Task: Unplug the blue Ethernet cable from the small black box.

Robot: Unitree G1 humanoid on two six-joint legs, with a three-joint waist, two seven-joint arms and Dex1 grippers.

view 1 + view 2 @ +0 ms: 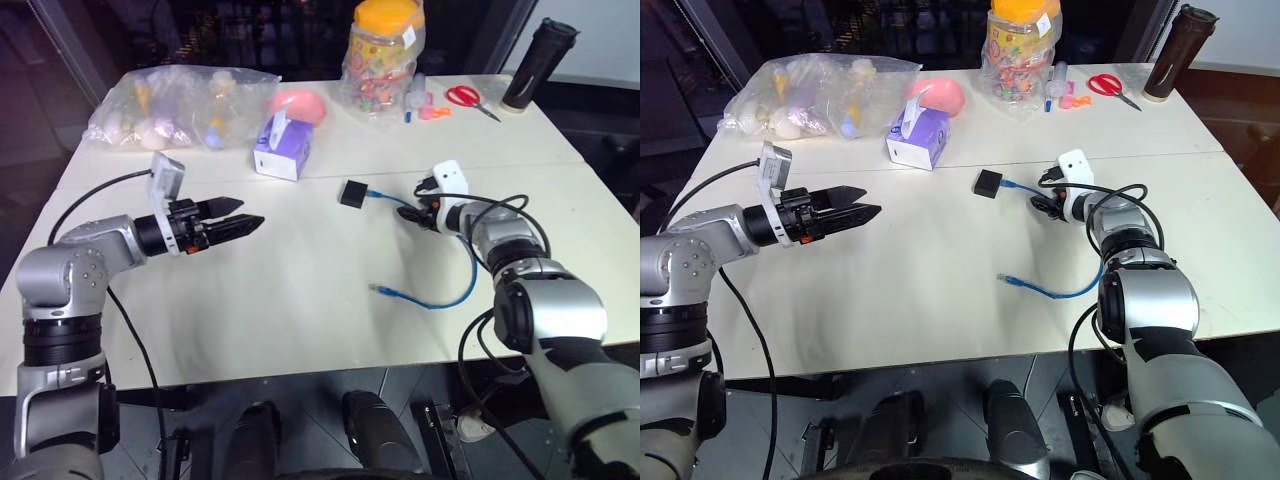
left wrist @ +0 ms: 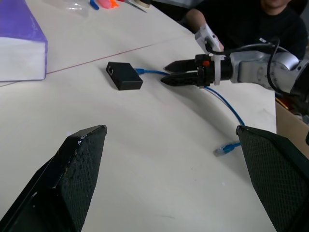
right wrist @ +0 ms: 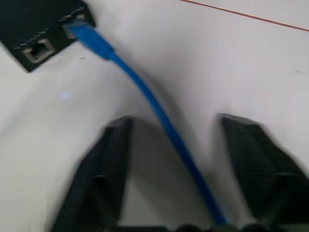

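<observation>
Centrally on the white table (image 1: 300,290) sits the small black box (image 1: 351,193), the blue Ethernet cable (image 1: 455,290) still plugged into its side at three o'clock. The right gripper (image 3: 174,140) straddles that cable, fingers parted on either side, gripping nothing. The left gripper (image 1: 240,217) hovers at nine o'clock, spread wide and empty.

A purple tissue box (image 1: 281,147), plastic bag (image 1: 180,105), candy jar (image 1: 384,55), red scissors (image 1: 468,98) and dark bottle (image 1: 538,64) line the surface's (image 1: 300,290) far side.
</observation>
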